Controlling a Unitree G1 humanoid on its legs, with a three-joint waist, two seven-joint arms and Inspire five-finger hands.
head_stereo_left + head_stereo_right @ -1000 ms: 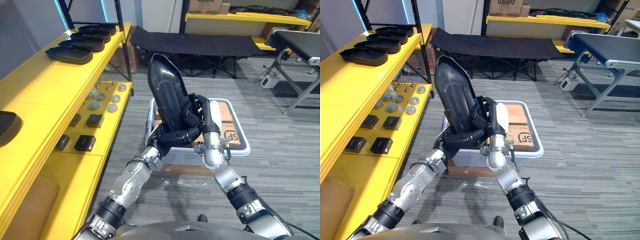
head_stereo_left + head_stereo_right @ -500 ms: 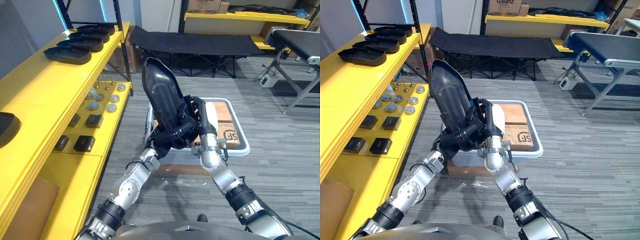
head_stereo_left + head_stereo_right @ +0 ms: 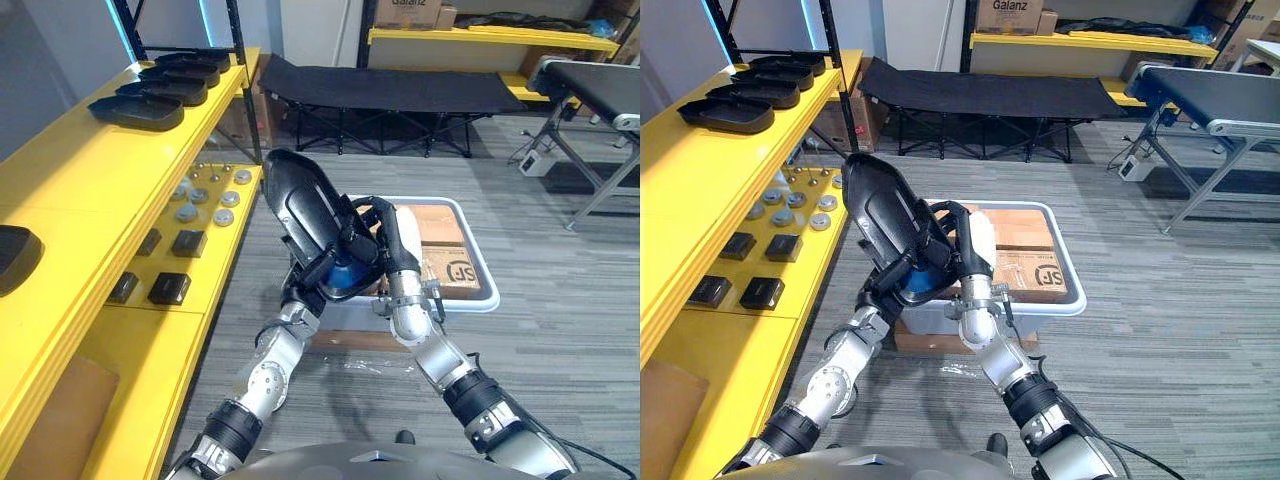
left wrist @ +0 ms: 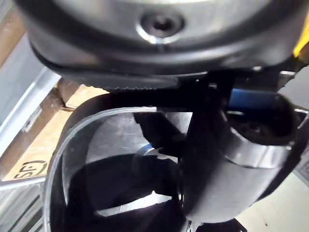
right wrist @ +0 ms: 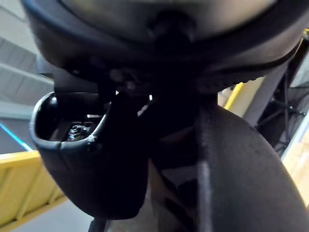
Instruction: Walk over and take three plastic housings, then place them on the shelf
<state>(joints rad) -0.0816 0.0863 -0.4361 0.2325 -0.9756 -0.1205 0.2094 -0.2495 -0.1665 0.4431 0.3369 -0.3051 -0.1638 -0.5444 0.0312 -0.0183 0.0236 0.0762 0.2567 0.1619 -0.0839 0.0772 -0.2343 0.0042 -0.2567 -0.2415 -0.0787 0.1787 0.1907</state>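
Observation:
I hold a long black plastic housing (image 3: 305, 205) between both hands, above the floor beside the yellow shelf (image 3: 90, 170), with its top tipped toward the shelf. My left hand (image 3: 322, 280) grips its lower end from below, fingers curled on it. My right hand (image 3: 390, 240) clasps its right edge with curled fingers. The left wrist view has the housing's glossy inside (image 4: 111, 145) right past the thumb. Several more black housings (image 3: 150, 100) lie in a row at the shelf's far end, and another (image 3: 15, 255) sits at its near left.
A white bin (image 3: 470, 285) with cardboard boxes stands on the floor just behind my hands. The lower shelf level (image 3: 185, 240) carries small black boxes and metal discs. A black cot (image 3: 390, 85) is farther back, and a conveyor (image 3: 590, 85) is at the right.
The housing has swung down and to the left, toward the shelf. My left hand's fingers have curled in on its lower end. The right hand has kept its grip.

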